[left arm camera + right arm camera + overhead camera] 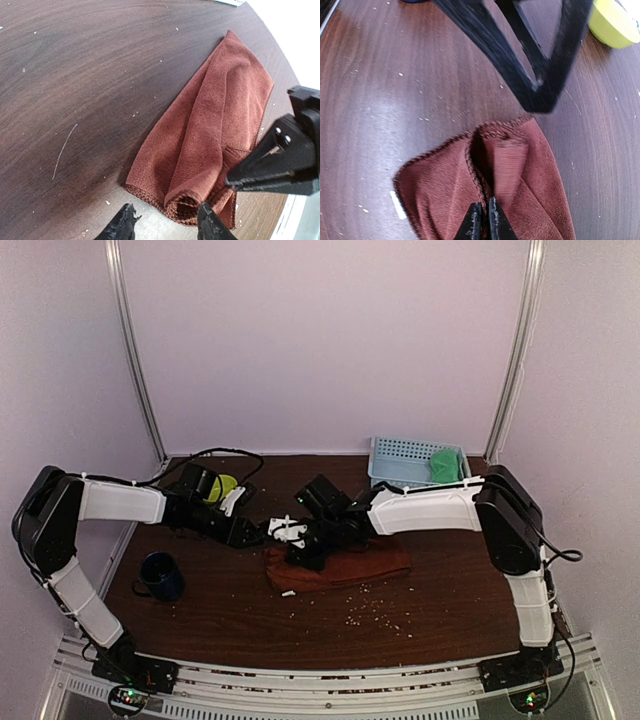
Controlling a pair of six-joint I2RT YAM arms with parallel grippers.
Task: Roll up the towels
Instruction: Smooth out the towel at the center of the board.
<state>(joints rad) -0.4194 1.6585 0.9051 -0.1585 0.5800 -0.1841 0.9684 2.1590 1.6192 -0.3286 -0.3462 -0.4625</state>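
Observation:
The rust towel lies bunched and partly folded at mid-table. In the left wrist view its near end curls into a loose roll. My left gripper is open, its fingers either side of that curled end and just short of it; it is also in the top view. My right gripper is shut, pinching a hemmed fold of the rust towel; in the top view it is over the towel's left end. The green towel lies crumpled in the light-blue basket.
A dark blue cup stands at the left front. A yellow-green bowl sits behind my left arm and shows in the right wrist view. Crumbs are scattered on the wooden table. A small white scrap lies by the towel.

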